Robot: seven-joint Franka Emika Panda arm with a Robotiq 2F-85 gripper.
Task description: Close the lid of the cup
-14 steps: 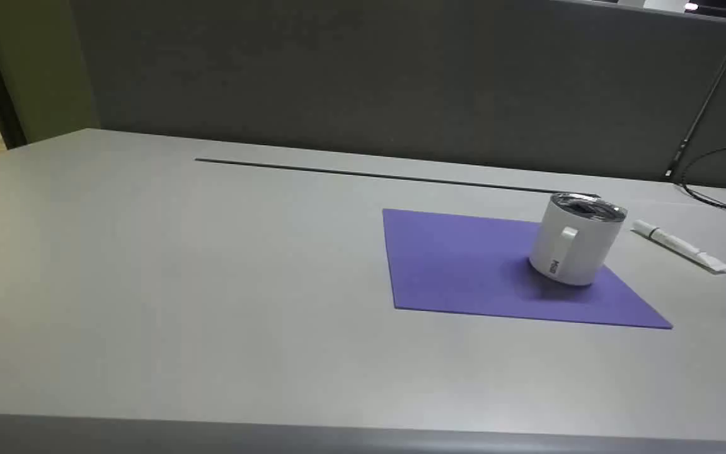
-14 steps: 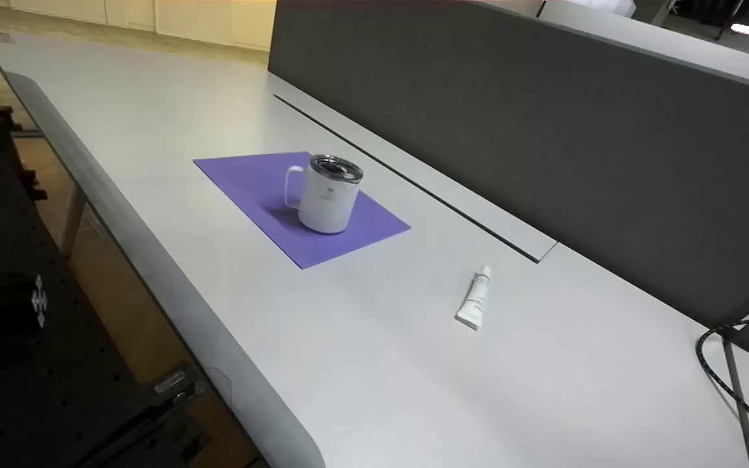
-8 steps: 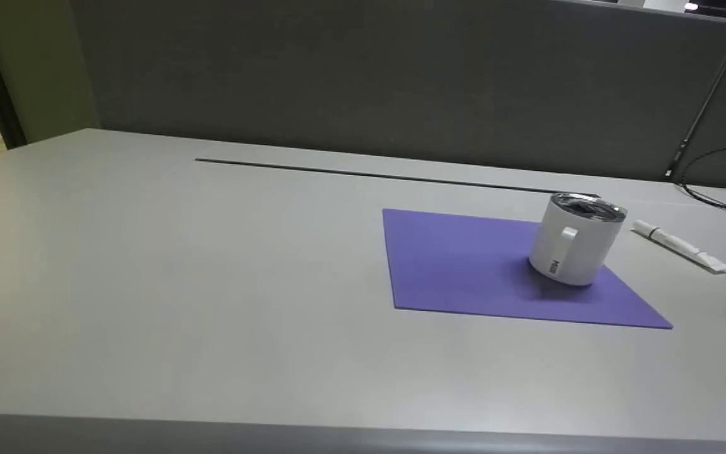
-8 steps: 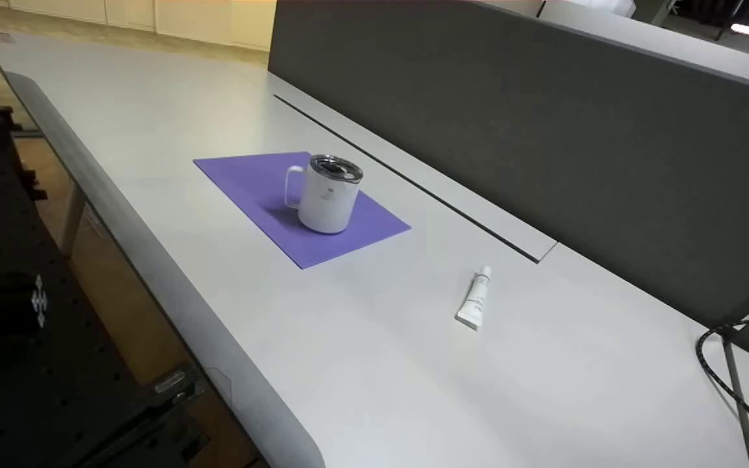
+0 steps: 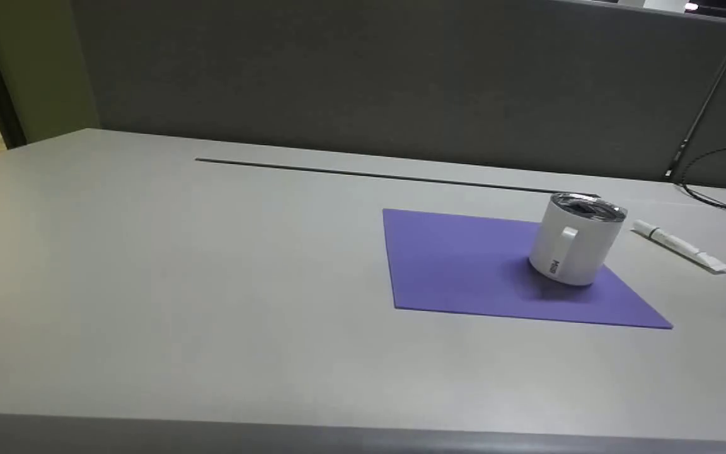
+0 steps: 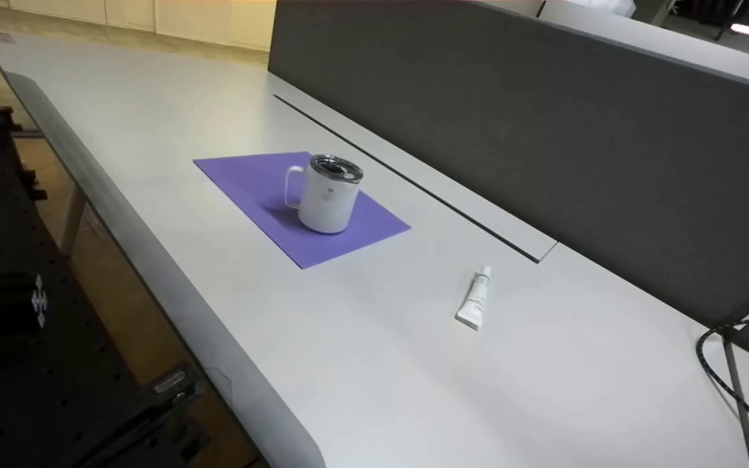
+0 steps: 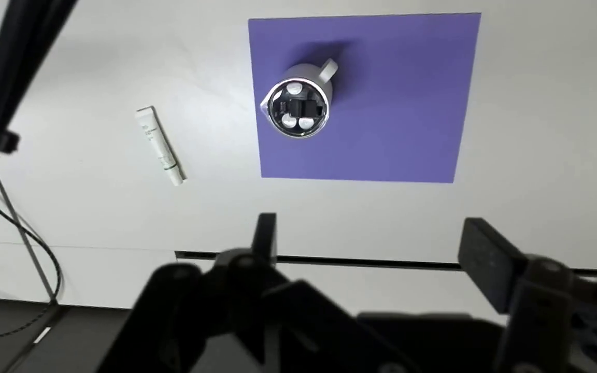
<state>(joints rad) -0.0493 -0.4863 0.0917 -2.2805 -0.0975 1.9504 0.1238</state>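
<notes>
Two fingers [image 7: 490,264] of mine stand wide apart, gripping nothing, as the lid [image 6: 335,169] sits on the white cup [image 6: 327,203] on the purple mat [image 6: 257,185] atop the desk [image 6: 387,338], leaving, I judge, only its dark slider [image 7: 303,108], untouched by me, to be pushed closed.

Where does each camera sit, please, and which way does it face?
Wrist view: over the desk, facing down onto the lid and purple mat; open gripper at the bottom.
In an exterior view: raised before the desk, facing the dark partition beyond the mug; no gripper.
In an exterior view: raised, facing obliquely along the desk past the white tube; no gripper.
Both exterior views share mug, mat, tube and partition.
</notes>
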